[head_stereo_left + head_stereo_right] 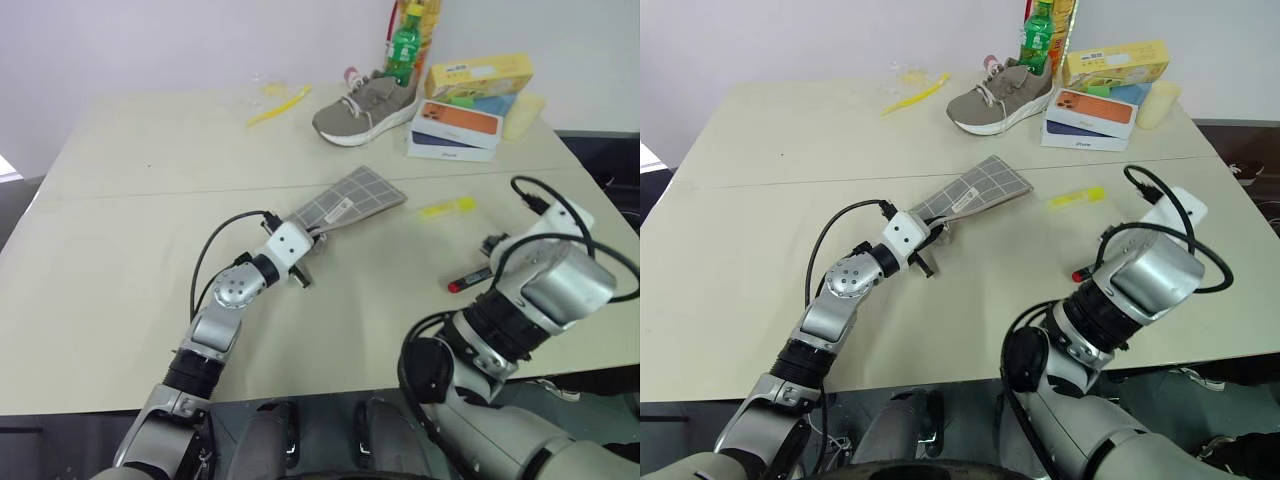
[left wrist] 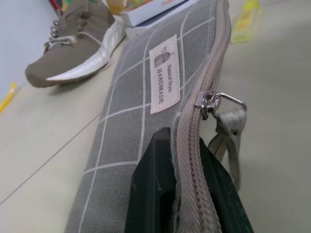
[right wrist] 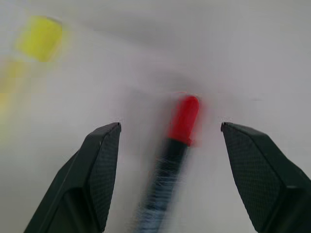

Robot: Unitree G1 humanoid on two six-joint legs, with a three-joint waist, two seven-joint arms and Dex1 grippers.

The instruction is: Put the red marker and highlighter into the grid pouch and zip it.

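The left gripper [image 2: 187, 194] is clamped on the zipper edge of the grid pouch [image 1: 350, 199], near corner pinched between its black fingers, and the pouch is held up off the table [image 1: 130, 190] near its middle with its white label facing up (the zipper pull dangles just beside the grip). Over on the right, the right gripper [image 3: 170, 145] hangs with jaws spread wide and nothing between the pads, the red marker [image 3: 182, 121] lying on the tabletop in line with the gap. The highlighter [image 1: 447, 208] rests apart, between pouch and marker. A shoe [image 1: 365, 107] and stacked boxes [image 1: 455, 130] sit at the far edge.
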